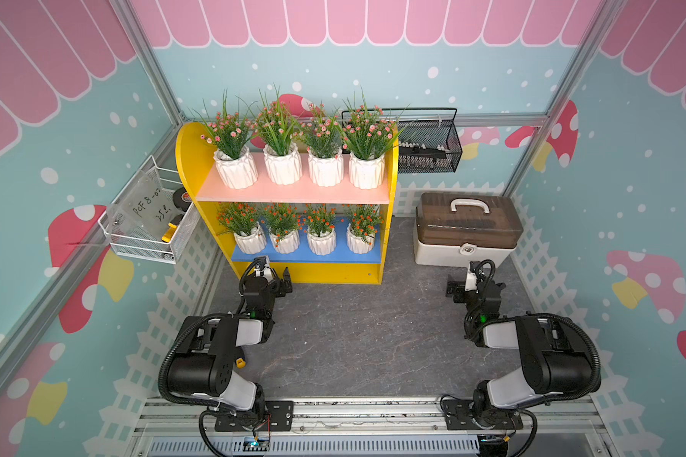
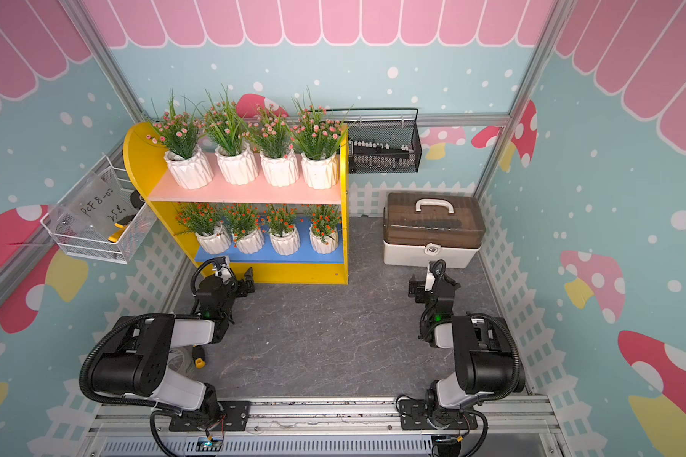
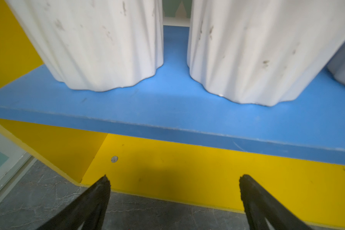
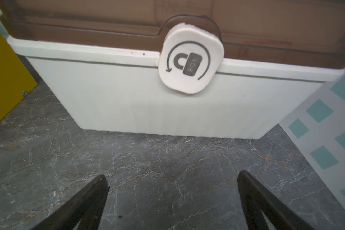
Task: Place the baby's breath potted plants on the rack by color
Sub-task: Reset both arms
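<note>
The left gripper (image 3: 173, 179) gapes empty just before the rack (image 3: 187, 169): four orange plants (image 1: 321, 220) stand on the blue board (image 3: 167, 111) ahead of it, four pink plants (image 1: 278, 126) on the pink board (image 1: 294, 192) above. The right gripper (image 4: 171, 179), open and empty, faces a box (image 4: 147, 103).

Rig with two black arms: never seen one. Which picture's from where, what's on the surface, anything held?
Two robot arms with two-finger grippers. Two pictures look down on the whole booth; two come from wrist cameras. On the grey marbled surface stand a yellow two-tier rack and a white box with a brown lid. Four pink-blossomed plants in white ribbed pots fill the rack's pink upper board, four orange-blossomed plants its blue lower board. The left gripper and right gripper are open, empty.
</note>
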Controlling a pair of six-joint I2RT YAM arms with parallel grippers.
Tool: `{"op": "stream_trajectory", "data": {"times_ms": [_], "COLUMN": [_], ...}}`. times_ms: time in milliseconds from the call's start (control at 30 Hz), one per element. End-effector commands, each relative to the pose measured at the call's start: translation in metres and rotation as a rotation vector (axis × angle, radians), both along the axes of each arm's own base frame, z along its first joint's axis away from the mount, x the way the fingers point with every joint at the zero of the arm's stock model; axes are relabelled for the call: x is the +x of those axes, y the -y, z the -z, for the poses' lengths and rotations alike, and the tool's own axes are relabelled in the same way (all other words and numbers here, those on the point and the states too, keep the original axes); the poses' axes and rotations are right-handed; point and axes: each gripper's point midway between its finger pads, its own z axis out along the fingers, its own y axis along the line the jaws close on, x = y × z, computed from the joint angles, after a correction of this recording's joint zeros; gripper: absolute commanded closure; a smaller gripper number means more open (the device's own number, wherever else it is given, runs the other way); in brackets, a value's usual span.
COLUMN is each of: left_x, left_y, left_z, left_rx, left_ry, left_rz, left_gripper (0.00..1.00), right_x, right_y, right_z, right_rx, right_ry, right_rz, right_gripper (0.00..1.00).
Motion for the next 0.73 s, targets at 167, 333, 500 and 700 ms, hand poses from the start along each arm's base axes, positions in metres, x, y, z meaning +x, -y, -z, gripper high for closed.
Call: {"op": "stream_trajectory", "data": {"times_ms": [167, 333, 500, 700], "left_x": [0.0033, 0.0032, 0.0033, 0.0033], "left_y": [-0.0018, -0.0013, -0.0017, -0.0016], "left_z": [-0.0074, -0.0072, -0.0074, -0.0073], "left_rx": [0.014, 0.014, 0.013, 0.013], "left_ry": [0.020, 0.020, 0.020, 0.020], "left_rz": [-0.017, -0.016, -0.017, -0.017], "left_gripper": [0.01, 0.01, 0.01, 0.01], "right_x": [0.0047, 0.0048, 0.0068, 0.0074], "right_y": [-0.0009, -0.0011, -0.0034, -0.0083], "right_z": [-0.0051, -0.0054, -0.0043, -0.0039], "right_rx": [-0.025, -0.027, -0.029, -0.050], "right_ry": [0.008, 0.008, 0.001, -0.011], "right_rz": [-0.015, -0.014, -0.028, -0.043], "right_gripper": [0.00, 0.00, 0.01, 0.01]}}
